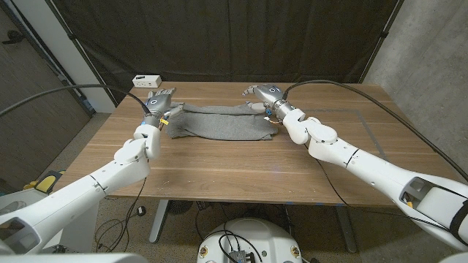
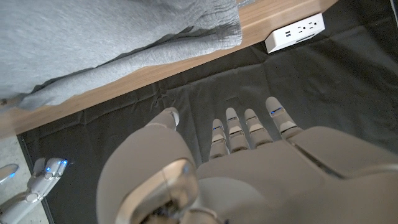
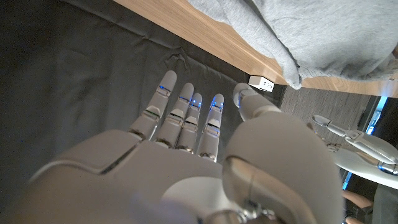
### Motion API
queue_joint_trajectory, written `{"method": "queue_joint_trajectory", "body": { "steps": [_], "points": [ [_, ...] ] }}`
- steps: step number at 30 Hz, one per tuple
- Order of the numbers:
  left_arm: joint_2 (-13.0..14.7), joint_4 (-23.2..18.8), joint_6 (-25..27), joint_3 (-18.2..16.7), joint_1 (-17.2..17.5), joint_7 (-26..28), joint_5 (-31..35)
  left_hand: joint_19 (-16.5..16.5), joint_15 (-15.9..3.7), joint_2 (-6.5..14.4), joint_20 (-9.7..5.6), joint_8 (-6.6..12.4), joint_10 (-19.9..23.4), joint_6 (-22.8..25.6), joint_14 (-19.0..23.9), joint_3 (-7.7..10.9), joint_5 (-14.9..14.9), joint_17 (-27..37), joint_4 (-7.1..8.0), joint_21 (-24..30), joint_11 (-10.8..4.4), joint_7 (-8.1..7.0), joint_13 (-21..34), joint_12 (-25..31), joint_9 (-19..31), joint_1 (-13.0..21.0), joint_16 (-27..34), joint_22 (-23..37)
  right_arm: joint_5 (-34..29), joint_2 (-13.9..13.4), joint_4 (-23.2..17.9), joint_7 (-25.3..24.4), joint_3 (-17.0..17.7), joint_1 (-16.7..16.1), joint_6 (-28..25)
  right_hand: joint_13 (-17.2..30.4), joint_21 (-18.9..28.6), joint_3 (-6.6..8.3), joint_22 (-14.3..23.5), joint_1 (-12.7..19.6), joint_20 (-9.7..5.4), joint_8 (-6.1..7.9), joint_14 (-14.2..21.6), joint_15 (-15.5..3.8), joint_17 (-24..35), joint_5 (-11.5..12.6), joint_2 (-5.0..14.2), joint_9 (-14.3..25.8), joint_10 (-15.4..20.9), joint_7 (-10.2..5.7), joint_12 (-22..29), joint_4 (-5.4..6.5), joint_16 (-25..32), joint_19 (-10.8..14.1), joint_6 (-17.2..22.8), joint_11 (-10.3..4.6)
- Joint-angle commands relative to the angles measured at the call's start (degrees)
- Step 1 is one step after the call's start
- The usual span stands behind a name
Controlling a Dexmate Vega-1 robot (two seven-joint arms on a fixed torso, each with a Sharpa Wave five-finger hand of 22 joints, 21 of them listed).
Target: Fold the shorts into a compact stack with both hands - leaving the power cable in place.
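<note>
Both hands' fingers hover apart above the shorts, holding nothing.

Even, soft light from above falls on my table; shadows stay faint. My wrist views blur close up, backdrop beyond the table dark.
</note>
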Motion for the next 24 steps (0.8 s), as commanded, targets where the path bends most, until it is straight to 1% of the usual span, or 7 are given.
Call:
{"method": "queue_joint_trajectory", "body": {
  "steps": [1,4,9,12,18,20,24],
  "points": [
    [2.5,-3.3,-6.6,-6.5,6.1,1.4,-8.6,-1.5,-0.07,-0.5,-0.72,-0.22,-1.4,-2.1,-1.4,-0.96,-0.4,-0.1,0.2,-0.6,0.21,-0.14,-0.4,-0.8,-0.1,-1.9,-0.7,0.1,5.6,0.2,-1.2,0.9,2.6,-2.7,4.0,-1.0,-1.5,-1.03,0.0,-4.8,0.34,-0.64,-2.1,-1.62,-1.5,-0.1,1.1,-0.1,-2.6,0.0,-0.3,2.21,-0.2,-1.2,-7.2,0.7],
    [3.1,-3.7,-7.4,-7.2,6.7,0.6,-9.9,-2.7,-0.63,-1.1,-1.93,-0.17,-3.3,-4.4,-4.0,-2.07,-0.7,-0.6,0.23,-1.5,0.32,0.79,-1.0,-1.4,-0.2,-3.9,-1.6,0.0,7.1,0.1,-0.6,1.6,2.8,-2.8,5.7,-1.6,-2.7,-2.15,-0.1,-7.7,-0.62,-0.27,-5.1,-0.98,-2.6,-0.1,1.18,-0.2,-4.6,1.16,-0.5,3.19,-0.8,-2.3,-10.0,0.95],
    [4.0,-4.0,-8.2,-7.8,7.3,-1.1,-11.9,-5.1,-1.68,-2.4,-6.13,-0.36,-7.1,-10.0,-8.8,-3.94,-0.4,-1.3,0.03,-3.2,-0.38,2.37,-2.3,-2.2,-0.5,-6.8,-2.3,-0.1,10.2,0.4,0.2,3.9,3.2,-3.0,7.1,-3.3,-6.0,-4.45,-0.2,-13.4,-2.97,-0.16,-12.4,-1.03,-5.5,0.3,1.55,-0.5,-11.6,2.84,-0.9,5.06,-1.4,-5.6,-15.0,-0.34],
    [4.4,-4.2,-8.1,-8.0,7.4,-2.0,-12.7,-6.2,-1.9,-2.8,-6.54,-0.34,-8.6,-11.6,-10.1,-4.55,-0.3,-1.5,-0.05,-3.9,-0.88,3.14,-2.8,-2.3,-0.5,-7.7,-2.3,-0.1,12.0,0.6,0.7,5.1,3.4,-3.2,8.1,-3.9,-7.6,-5.91,-0.2,-16.5,-3.03,-0.21,-15.3,-0.72,-6.7,0.6,1.47,-0.6,-14.1,3.02,-0.8,6.35,-1.3,-7.1,-17.4,-0.21],
    [5.4,-5.3,-4.7,-7.0,6.6,-4.6,-12.5,-9.3,-1.03,-6.2,-4.16,-0.04,-10.6,-14.3,-12.3,-7.21,0.1,-1.7,-0.49,-5.8,-0.37,4.43,-3.6,-2.2,-0.6,-10.0,-2.2,-0.1,12.6,0.9,0.5,5.2,3.5,-3.9,7.3,-4.4,-9.8,-8.13,-0.2,-20.5,-2.51,-0.06,-18.1,-0.06,-8.1,0.8,1.01,-0.6,-16.4,3.59,-0.7,8.16,-1.1,-9.8,-19.6,0.4],
    [6.0,-5.7,-3.4,-6.2,6.1,-5.7,-11.8,-11.1,-0.14,-8.5,-2.35,0.38,-10.5,-14.1,-13.2,-8.93,0.6,-1.7,-0.8,-6.9,0.22,5.29,-3.9,-1.7,-0.5,-11.1,-2.0,0.0,12.4,1.0,0.4,5.4,3.4,-4.1,6.9,-4.5,-10.7,-8.89,-0.2,-21.9,-2.2,-0.04,-19.3,0.36,-8.7,1.0,0.74,-0.7,-17.2,3.8,-0.6,8.67,-1.2,-10.9,-20.3,0.61],
    [7.1,-6.1,-2.5,-5.4,5.5,-7.1,-11.1,-12.0,0.55,-10.4,-1.83,0.68,-10.2,-13.7,-13.9,-10.25,1.2,-1.7,-1.16,-7.6,1.31,6.28,-4.0,-1.4,-0.5,-11.6,-2.0,0.0,12.7,0.9,0.2,6.3,3.2,-4.2,6.4,-4.6,-11.7,-9.66,-0.2,-23.1,-2.36,-0.02,-20.2,0.61,-9.3,1.2,0.39,-0.7,-18.3,3.75,-0.7,9.08,-1.2,-12.2,-21.1,0.58]
  ]
}}
